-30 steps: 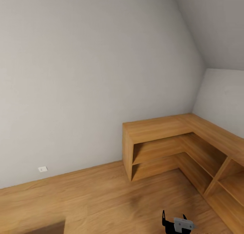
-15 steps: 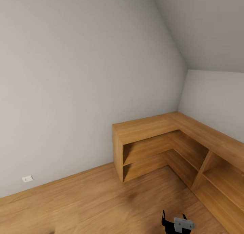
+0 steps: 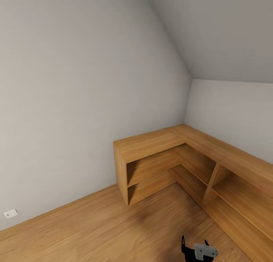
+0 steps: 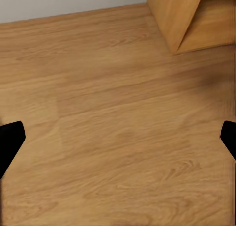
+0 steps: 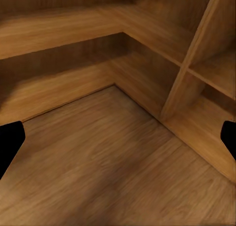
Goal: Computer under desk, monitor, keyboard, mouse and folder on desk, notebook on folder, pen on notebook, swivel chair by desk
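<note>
I face a corner of the bedroom with a grey wall (image 3: 76, 102), a sloped ceiling (image 3: 227, 34) and a light wood plank floor (image 3: 106, 231). The desk, swivel chair, computer, monitor, keyboard, mouse, folder, notebook and pen are out of view. My right gripper (image 3: 195, 241) hangs low over the floor, its black fingertips (image 5: 10, 142) wide apart with nothing between them. The left gripper (image 4: 118, 140) is open too, its fingertips (image 4: 10, 142) spread over bare planks near the shelf's end panel.
A low L-shaped wooden shelf unit (image 3: 151, 144) with open compartments fills the corner and runs along the right wall (image 3: 242, 171). Its end panel (image 4: 172, 14) stands on the floor. A small white wall outlet (image 3: 10, 213) sits low at the left.
The whole head view has swung to the right, so the shelf unit and wall outlet now appear further left. The right gripper holds the same place in the picture.
</note>
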{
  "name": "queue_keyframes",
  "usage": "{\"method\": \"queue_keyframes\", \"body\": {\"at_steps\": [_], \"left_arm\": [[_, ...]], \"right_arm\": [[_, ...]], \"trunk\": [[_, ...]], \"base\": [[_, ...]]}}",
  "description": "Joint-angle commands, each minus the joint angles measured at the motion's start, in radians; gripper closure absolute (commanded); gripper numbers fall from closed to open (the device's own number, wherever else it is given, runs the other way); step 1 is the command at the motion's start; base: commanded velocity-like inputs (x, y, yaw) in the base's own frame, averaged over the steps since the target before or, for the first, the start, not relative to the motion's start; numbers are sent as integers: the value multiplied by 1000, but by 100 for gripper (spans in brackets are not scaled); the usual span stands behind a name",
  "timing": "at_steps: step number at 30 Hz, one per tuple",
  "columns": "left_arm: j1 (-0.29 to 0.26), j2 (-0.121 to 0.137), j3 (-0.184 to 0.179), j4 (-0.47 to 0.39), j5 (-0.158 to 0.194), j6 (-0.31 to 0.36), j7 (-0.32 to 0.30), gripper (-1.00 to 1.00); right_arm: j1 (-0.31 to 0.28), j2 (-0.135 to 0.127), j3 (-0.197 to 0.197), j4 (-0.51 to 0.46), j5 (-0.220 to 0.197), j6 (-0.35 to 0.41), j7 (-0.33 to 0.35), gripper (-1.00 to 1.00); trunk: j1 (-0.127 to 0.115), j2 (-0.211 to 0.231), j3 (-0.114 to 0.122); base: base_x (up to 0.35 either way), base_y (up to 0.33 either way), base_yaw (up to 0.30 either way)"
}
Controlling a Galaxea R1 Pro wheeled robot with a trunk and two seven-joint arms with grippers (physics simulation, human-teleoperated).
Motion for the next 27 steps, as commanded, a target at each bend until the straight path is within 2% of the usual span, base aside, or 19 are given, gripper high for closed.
{"method": "queue_keyframes", "body": {"at_steps": [1, 6, 22, 27], "left_arm": [[0, 1, -9, -2, 2, -2, 9, -100], [0, 1, -9, -2, 2, -2, 9, -100], [0, 1, -9, -2, 2, -1, 9, -100], [0, 1, -8, -2, 3, -1, 8, -100]], "right_arm": [[-1, 1, 8, 2, -4, -2, -6, -100], [-1, 1, 9, 2, -4, -2, -6, -100], [-1, 2, 8, 2, -5, -1, -6, -100], [-1, 2, 10, 2, -5, 1, -6, -100]], "trunk": [[0, -1, 0], [0, -1, 3], [0, -1, 11], [0, -1, 11]], "base": [[0, 0, -226], [105, 0, -226], [288, 0, -251], [68, 0, -278]]}}
